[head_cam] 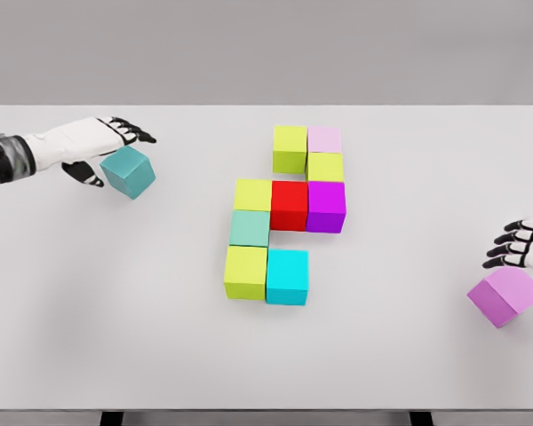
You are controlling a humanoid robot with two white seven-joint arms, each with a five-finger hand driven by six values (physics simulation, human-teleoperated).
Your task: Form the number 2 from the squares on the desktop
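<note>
Several cubes are grouped at the table's middle. The top row has a yellow-green cube and a pale pink cube, with another yellow-green cube just below the pink one. The middle row runs yellow-green, red, magenta. Below it sit a mint cube, a yellow-green cube and a cyan cube. At the upper left, my left hand is open around a teal cube, thumb on its left side and fingers over its back. At the right edge my right hand is open, just behind a tilted violet cube.
The white table fills the view; its front edge runs along the bottom, its back edge near the top. Both hands stay near the table's side edges, apart from the central group.
</note>
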